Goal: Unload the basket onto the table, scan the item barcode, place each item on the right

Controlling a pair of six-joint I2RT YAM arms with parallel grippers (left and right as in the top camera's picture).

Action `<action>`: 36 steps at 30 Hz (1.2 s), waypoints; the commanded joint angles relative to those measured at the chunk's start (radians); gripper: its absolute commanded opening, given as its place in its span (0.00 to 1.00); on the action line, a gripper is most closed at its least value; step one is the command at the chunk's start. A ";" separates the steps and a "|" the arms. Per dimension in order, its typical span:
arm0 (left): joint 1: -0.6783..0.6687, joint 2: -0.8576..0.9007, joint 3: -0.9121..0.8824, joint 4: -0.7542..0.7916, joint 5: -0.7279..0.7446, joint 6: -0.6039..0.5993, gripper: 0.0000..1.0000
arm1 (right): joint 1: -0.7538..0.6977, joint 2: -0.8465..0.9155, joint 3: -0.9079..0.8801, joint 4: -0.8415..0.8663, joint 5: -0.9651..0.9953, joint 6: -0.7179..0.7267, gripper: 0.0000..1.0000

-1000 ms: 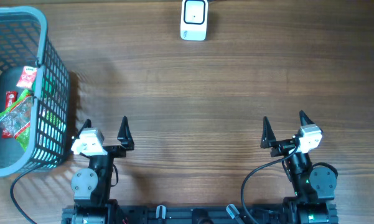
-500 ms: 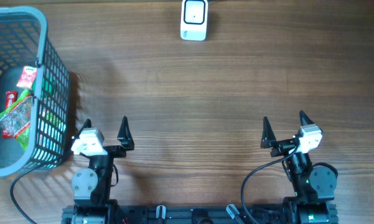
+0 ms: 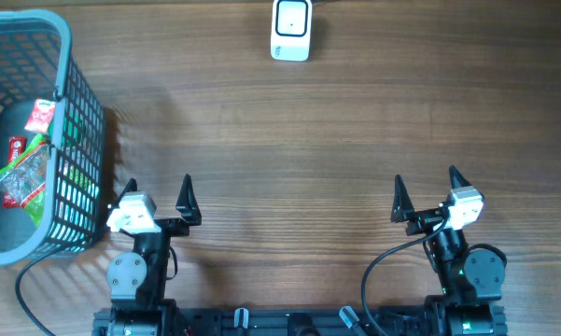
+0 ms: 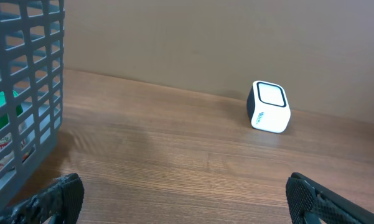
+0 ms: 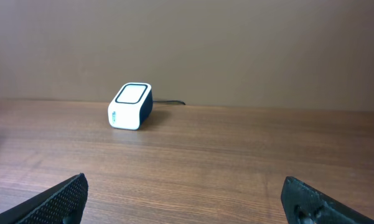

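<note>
A white and black barcode scanner (image 3: 291, 30) stands at the far edge of the wooden table, also seen as the scanner (image 4: 269, 107) in the left wrist view and the scanner (image 5: 130, 106) in the right wrist view. Packaged items (image 3: 28, 163) in red and green wrappers lie inside a grey basket (image 3: 79, 112) at the far left. My left gripper (image 3: 157, 189) rests at the near edge, open and holding nothing, just right of the basket. My right gripper (image 3: 426, 182) is open too, empty, at the near right.
The basket's mesh wall (image 4: 25, 93) fills the left side of the left wrist view. A black cable (image 5: 168, 102) leaves the scanner toward the back. Bare wood lies between the grippers and the scanner.
</note>
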 commanded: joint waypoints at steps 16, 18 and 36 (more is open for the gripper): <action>0.007 -0.002 0.003 0.071 0.241 -0.063 1.00 | 0.005 0.006 -0.001 0.003 -0.013 0.013 1.00; 0.007 -0.002 0.003 0.068 0.240 -0.063 1.00 | 0.005 0.006 -0.001 0.003 -0.013 0.013 1.00; 0.007 0.181 0.301 -0.083 0.274 -0.059 1.00 | 0.005 0.006 -0.001 0.003 -0.013 0.013 1.00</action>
